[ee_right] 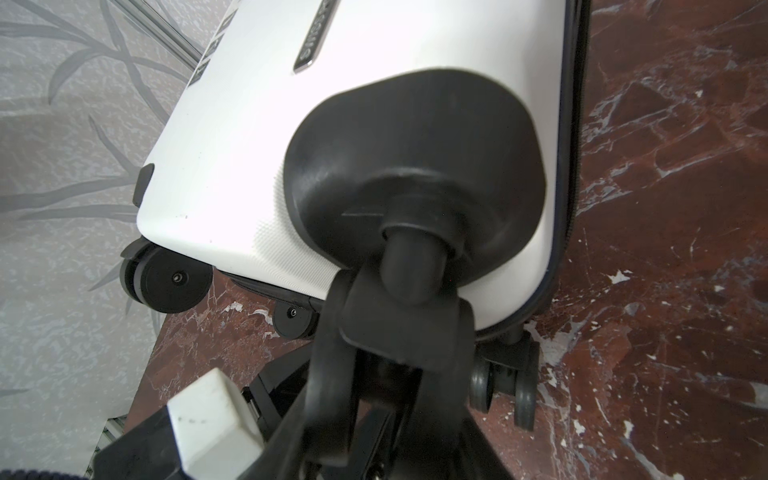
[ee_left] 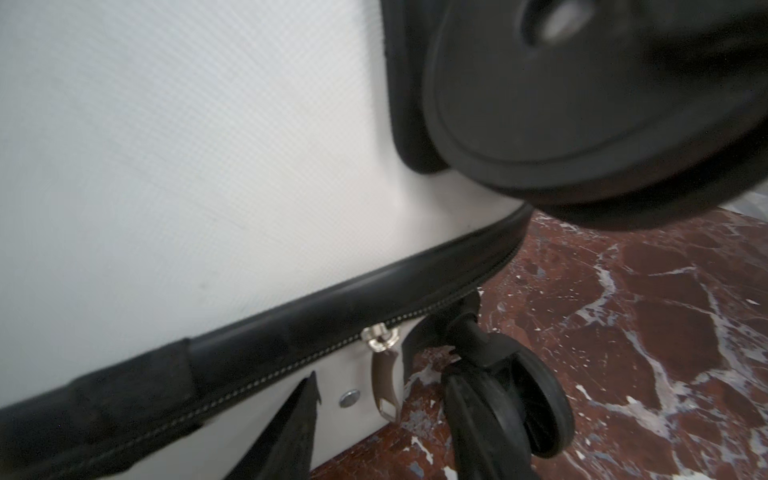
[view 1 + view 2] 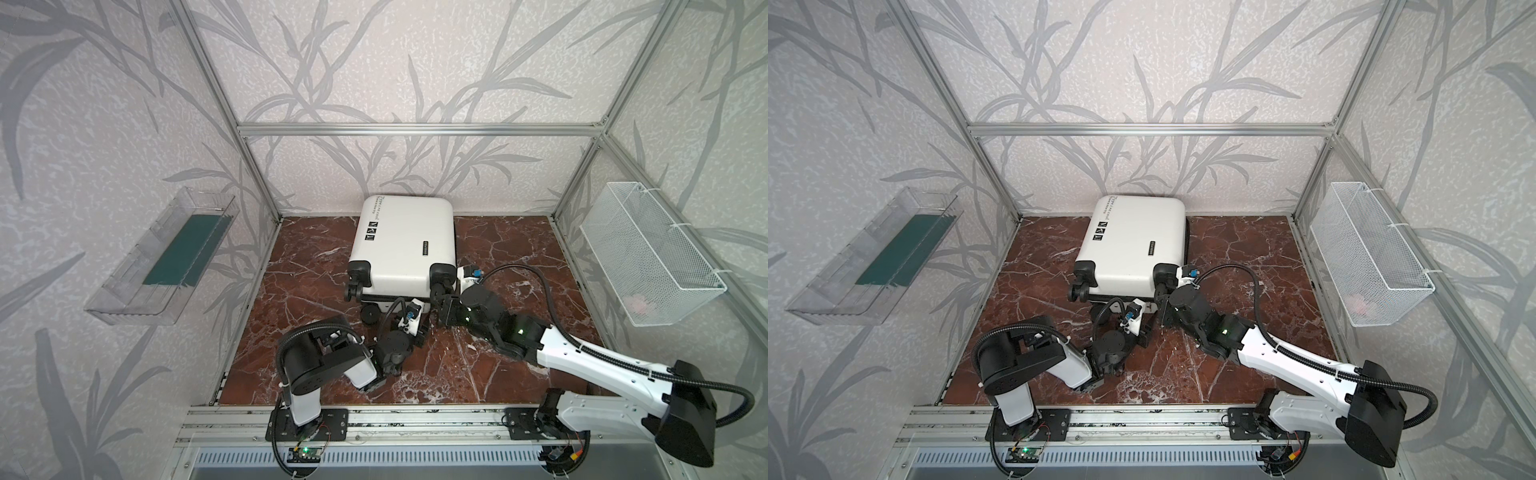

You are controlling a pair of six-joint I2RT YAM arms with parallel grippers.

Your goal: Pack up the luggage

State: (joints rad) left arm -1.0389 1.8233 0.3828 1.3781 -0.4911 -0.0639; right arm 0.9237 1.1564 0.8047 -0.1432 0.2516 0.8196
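The luggage (image 2: 166, 166) shell is seen as white hard plastic, finely dimpled, with a soft sheen. Its wheels (image 2: 519, 395) are shown in matt black plastic. The zipper (image 2: 376, 336) is edged in black cloth tape, and its slider is bright metal. At the right of the left wrist view the desk (image 2: 665, 353) is finished like polished red-brown marble, veined white. In a top view, a clear glossy plastic tray (image 3: 124, 291) is seen at the left and a white wire-mesh basket (image 3: 648, 257) at the right.

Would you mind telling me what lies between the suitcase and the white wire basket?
My right arm with its black cable, marble tabletop and the aluminium frame rail lie between the suitcase and the wire basket, as both top views show.
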